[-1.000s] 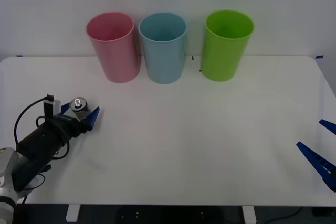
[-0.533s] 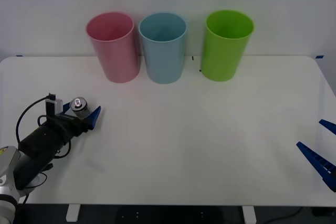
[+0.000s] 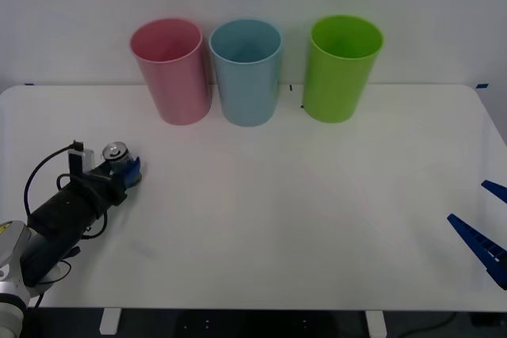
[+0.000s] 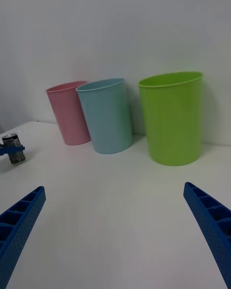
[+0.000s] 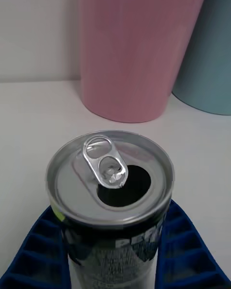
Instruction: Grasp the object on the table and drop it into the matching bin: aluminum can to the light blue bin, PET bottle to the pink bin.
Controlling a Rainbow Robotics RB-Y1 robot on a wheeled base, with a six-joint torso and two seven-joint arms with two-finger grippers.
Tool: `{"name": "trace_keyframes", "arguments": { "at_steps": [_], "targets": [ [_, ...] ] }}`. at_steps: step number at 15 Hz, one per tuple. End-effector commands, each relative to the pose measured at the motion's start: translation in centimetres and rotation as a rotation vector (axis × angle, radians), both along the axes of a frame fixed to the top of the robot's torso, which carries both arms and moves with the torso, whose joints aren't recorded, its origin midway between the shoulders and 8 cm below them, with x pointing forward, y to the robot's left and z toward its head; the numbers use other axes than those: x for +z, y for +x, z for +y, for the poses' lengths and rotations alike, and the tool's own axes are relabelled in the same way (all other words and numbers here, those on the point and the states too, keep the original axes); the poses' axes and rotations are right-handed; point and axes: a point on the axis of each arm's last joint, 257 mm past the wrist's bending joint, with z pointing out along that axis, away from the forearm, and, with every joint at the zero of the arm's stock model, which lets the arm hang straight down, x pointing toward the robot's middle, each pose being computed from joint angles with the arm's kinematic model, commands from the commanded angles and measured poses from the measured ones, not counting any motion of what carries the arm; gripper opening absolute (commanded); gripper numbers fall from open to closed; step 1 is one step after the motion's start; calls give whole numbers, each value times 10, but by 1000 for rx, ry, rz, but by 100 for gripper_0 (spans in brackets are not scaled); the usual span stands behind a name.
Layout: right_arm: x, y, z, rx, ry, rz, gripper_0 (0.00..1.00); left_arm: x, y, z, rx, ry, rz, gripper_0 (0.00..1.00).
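Note:
The aluminum can point(image 3: 116, 153), dark grey with a silver top and open pull tab, stands upright at the left of the white table point(image 3: 285, 203). My left gripper point(image 3: 121, 165) is shut on the can, its blue fingers point(image 5: 33, 257) pressed against both sides of the can point(image 5: 110, 197). From the right wrist view, the can point(image 4: 14, 147) appears far off with a blue finger across it. The pink bin point(image 3: 173, 69) and the light blue bin point(image 3: 246, 73) stand at the back, beyond the can. My right gripper point(image 3: 486, 223) rests open at the table's right edge.
A green bin point(image 3: 341, 67) stands to the right of the light blue bin point(image 4: 107, 115), with the pink bin point(image 4: 70, 113) on its other side. The three bins form a row against the white back wall. A black cable loops beside my left arm.
The left gripper's fingers, spread on either side of the can before, have shut on it. The right arm has not moved.

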Motion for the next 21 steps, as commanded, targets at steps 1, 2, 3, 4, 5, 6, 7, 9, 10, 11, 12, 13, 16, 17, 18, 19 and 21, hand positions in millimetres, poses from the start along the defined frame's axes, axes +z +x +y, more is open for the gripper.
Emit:
{"name": "trace_keyframes", "arguments": {
  "at_steps": [1,2,3,4,5,6,7,9,10,11,12,13,16,17,18,19,21],
  "targets": [
    [0,0,0,0,0,0,100,0,-1,-1,-6,-1,0,0],
    [0,0,0,0,0,0,100,0,-1,-2,-8,-3,-1,0],
    [0,0,0,0,0,0,100,0,-2,-2,-11,-4,-2,0],
    [0,0,0,0,0,0,100,0,-3,-4,-16,-7,-2,0],
    [0,0,0,0,0,0,100,0,-4,-4,-21,-9,-2,0],
    [0,0,0,0,0,0,100,2,-5,-5,-30,-11,-7,0],
    [0,0,0,0,0,0,100,5,-6,-6,-47,-15,-13,0],
    [0,0,0,0,0,0,100,11,-11,-5,-87,-6,-23,0],
    [0,0,0,0,0,0,100,16,-12,-4,-102,-1,-30,0],
    [0,0,0,0,0,0,100,22,-13,-3,-119,1,-41,0],
    [0,0,0,0,0,0,100,27,-15,-3,-132,1,-51,0],
    [0,0,0,0,0,0,100,36,-17,-4,-141,3,-71,0],
    [0,0,0,0,0,0,100,60,-30,-7,-158,9,-129,0],
    [0,0,0,0,0,0,100,70,-34,-9,-164,4,-151,0],
    [0,0,0,0,0,0,100,78,-38,-10,-168,4,-168,0],
    [0,0,0,0,0,0,100,90,-43,-14,-177,-8,-194,0],
    [0,0,0,0,0,0,100,108,-53,-22,-193,-33,-230,0]
  ]
}}
